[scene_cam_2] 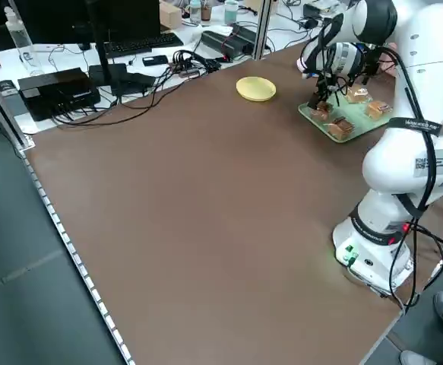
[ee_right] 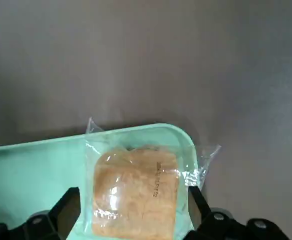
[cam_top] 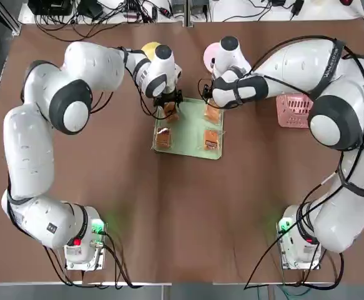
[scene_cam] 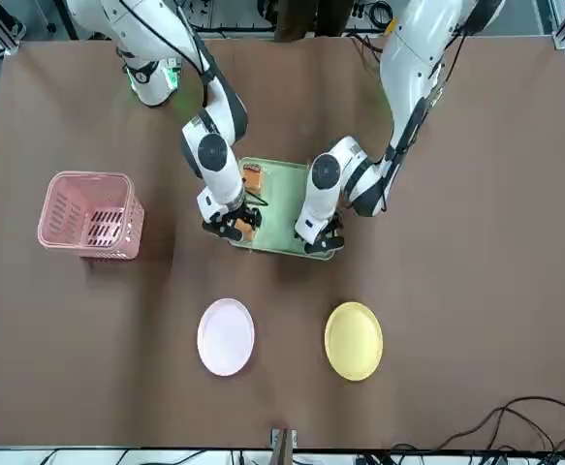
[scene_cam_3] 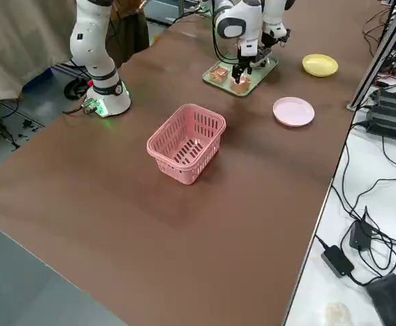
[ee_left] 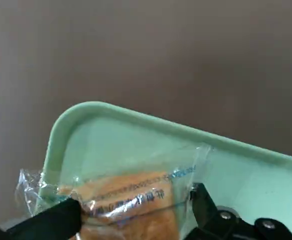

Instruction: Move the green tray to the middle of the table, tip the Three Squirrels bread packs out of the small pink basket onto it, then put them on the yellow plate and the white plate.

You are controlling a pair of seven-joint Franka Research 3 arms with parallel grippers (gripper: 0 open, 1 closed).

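The green tray [cam_top: 188,127] lies mid-table with several Three Squirrels bread packs on it. My left gripper [cam_top: 171,103] is open and lowered over the pack [ee_left: 125,200] at the tray's far left corner, a finger on each side. On the far right corner another pack [ee_right: 135,190] sits between the fingers of my right gripper [cam_top: 210,107], also open. Two more packs [cam_top: 163,138] [cam_top: 211,140] lie on the tray's near half. The small pink basket [cam_top: 294,109] stands upright to the tray's right. The yellow plate [scene_cam: 354,340] and white plate [scene_cam: 226,335] sit beyond the tray.
Cables and electronics [scene_cam_2: 130,68] crowd the bench past the table's far edge. Both arm bases [cam_top: 82,244] [cam_top: 300,240] stand at the near edge. Brown tabletop [cam_top: 188,212] stretches between the tray and the bases.
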